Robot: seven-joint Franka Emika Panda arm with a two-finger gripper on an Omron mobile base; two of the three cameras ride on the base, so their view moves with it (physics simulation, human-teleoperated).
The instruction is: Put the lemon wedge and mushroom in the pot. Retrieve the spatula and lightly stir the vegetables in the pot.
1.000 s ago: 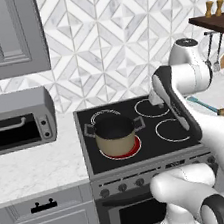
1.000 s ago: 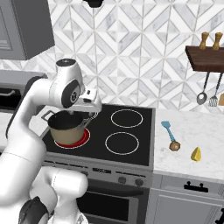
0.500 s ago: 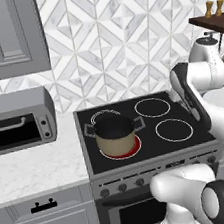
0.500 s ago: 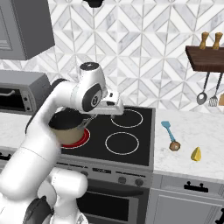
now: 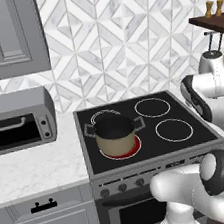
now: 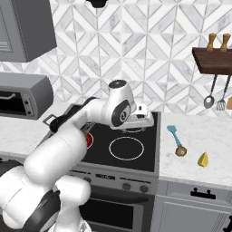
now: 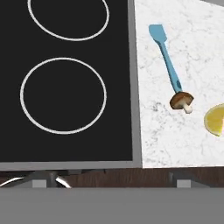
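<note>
A black stove top [image 5: 147, 129] with 4 ringed burners sits between white marble surfaces [image 6: 199, 136]; 1 burner [image 5: 132, 149] glows red. A grey toaster oven [image 5: 14, 122] stands on the left surface. A wooden shelf [image 6: 212, 59] carries 2 brown shakers [image 6: 217, 41], with a silver spoon [image 6: 209, 97] hanging below.

- You have one pot [image 5: 115, 135], sitting on the front left burner of the stove [image 5: 147, 129].
- You can count four burner rings on that stove.
- One spatula [image 7: 165, 57], one mushroom [image 7: 181, 101] and one lemon wedge [image 7: 215, 119] lie on the counter [image 6: 195, 136] right of the stove.
- One toaster oven [image 5: 14, 121] stands left of the stove.
- Above the counter, one shelf [image 6: 213, 60] carries two shakers, with at least three utensils hanging beneath.
</note>
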